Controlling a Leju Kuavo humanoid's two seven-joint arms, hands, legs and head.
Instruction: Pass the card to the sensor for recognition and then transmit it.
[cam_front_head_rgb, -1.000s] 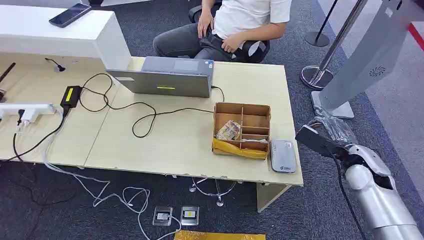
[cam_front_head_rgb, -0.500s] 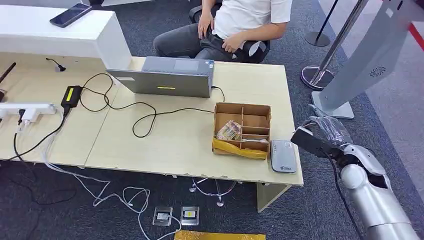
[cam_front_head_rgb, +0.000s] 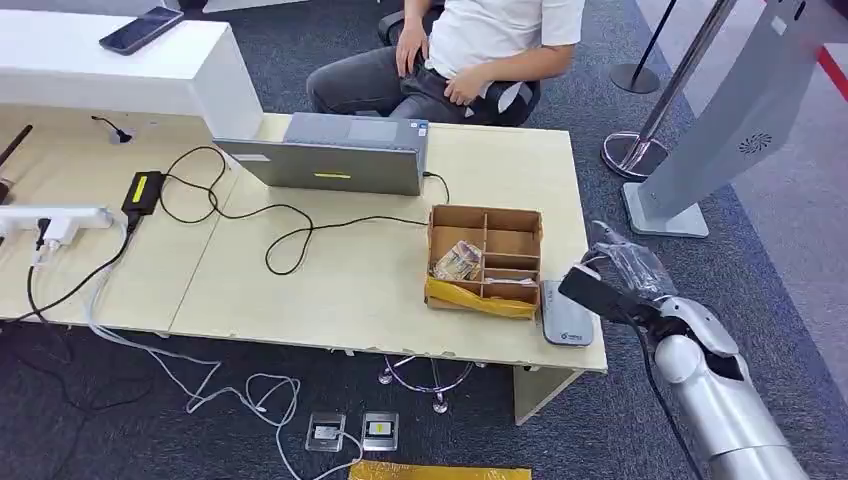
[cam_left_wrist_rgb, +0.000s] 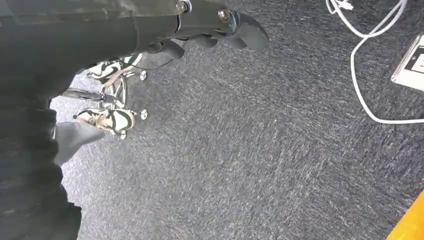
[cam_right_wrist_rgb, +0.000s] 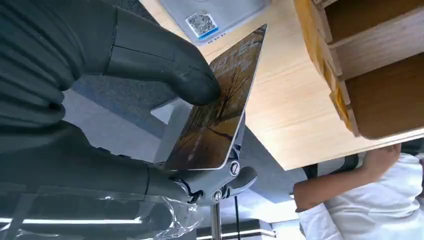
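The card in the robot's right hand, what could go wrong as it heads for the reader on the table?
The card is pinched only near one edge by the right hand, so it might slip or twist on touching the reader.

The reader sits at the table corner, close beside the cardboard box; a hand drifting sideways could knock the box or nudge the reader towards the edge.

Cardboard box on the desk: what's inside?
The cardboard box has dividers. One compartment holds a crinkled packet; the far ones look empty. The yellow covering on the front wall leaves the nearest row in view.
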